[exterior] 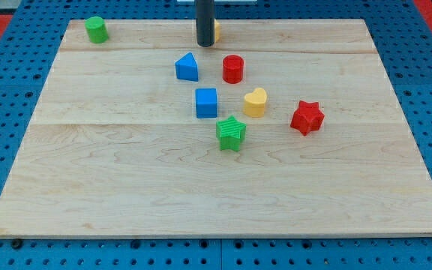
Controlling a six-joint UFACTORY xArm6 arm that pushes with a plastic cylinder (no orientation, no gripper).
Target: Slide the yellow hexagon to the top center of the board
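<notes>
There, at the top centre of the surface (111, 195), sat the yellow hexagon (217, 31), though only a thin sliver of it showed, peeking out on the view's right of the dark rod. The rest of it lay hidden behind the rod, so its shape could not really be made out from where I stood. The arm carried no gripper at all, only that straight rod, and it held nothing. The rod's lower end, my tip (205, 44), stood on the wood just in front of the yellow block, seemingly touching it or nearly so; I could not tell which.

Below the tip, towards the view's bottom, came a loose cluster. A blue triangular block (187, 67) lay nearest, a little to the view's left of the tip, with a red cylinder (233, 69) beside it on the right, a gap between the two. Further down stood a blue cube (207, 103), and to its right a yellow heart (255, 103). A green star (231, 133) lay just below those two, between them. A red star (307, 117) sat apart on the view's right of the cluster. Far off in the top left corner stood a green cylinder (96, 30), well apart from everything else.
</notes>
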